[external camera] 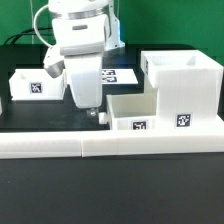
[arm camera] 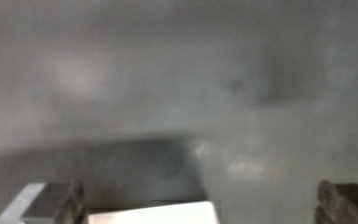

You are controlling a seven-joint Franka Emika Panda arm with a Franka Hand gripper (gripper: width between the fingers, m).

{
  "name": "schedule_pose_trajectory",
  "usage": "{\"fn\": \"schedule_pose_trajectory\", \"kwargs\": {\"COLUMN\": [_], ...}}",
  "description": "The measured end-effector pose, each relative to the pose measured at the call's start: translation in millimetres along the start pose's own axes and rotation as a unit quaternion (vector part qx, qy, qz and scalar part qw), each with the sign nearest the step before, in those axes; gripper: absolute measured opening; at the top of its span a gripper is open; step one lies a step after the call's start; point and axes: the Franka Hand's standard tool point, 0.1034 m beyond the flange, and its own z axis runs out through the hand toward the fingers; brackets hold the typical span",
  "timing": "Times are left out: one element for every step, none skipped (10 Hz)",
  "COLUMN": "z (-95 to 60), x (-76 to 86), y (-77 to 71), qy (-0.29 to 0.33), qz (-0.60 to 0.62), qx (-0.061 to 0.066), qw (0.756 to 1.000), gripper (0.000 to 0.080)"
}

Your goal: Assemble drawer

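Note:
The tall white casing (external camera: 186, 88) stands at the exterior view's right, open side up, with a tag on its front. One low tray (external camera: 131, 113) sits just left of it against the front bar. The other tray (external camera: 34, 84) sits at the far left. My gripper (external camera: 96, 112) points down, low over the dark table between the two trays, close to the middle tray's left wall. In the blurred wrist view my gripper (arm camera: 197, 192) is open, with its fingers (arm camera: 44, 204) far apart and nothing held. A white edge (arm camera: 151, 213) shows between them; I cannot tell which part it is.
Long low white border bars (external camera: 110, 146) run along the front of the table. The marker board (external camera: 118, 75) lies flat behind the arm. A black table edge and a green background lie beyond it.

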Motion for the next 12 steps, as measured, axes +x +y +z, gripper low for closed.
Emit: {"fn": "schedule_pose_trajectory", "kwargs": {"z": [0.0,0.5,0.7,0.9,1.8,4.6,5.6,4.7,3.2,1.7,1.3,1.9], "x": [-1.3,-2.0,-2.0,-2.0,0.6,7.6,11.4,12.0,14.2,15.0,15.6,14.7], "y": [-0.1,-0.4,-0.5,-0.6,-0.8,-1.5,-1.3,0.0,-0.1,-0.7,-0.8,-0.6], "qy": [0.000,0.000,0.000,0.000,0.001,0.003,0.003,-0.001,-0.007,-0.007,-0.008,-0.008], "qz": [0.012,0.012,0.013,0.012,0.007,0.004,0.000,-0.002,0.003,0.012,0.020,0.015], "qx": [0.000,0.000,0.001,0.001,0.001,0.003,0.003,0.005,0.011,0.014,0.016,0.016], "qw": [1.000,1.000,1.000,1.000,1.000,1.000,1.000,1.000,1.000,1.000,1.000,1.000], "gripper": [0.0648,0.0648,0.0648,0.0648,0.0648,0.0648,0.0648,0.0648,0.0648,0.0648,0.0648,0.0648]}}
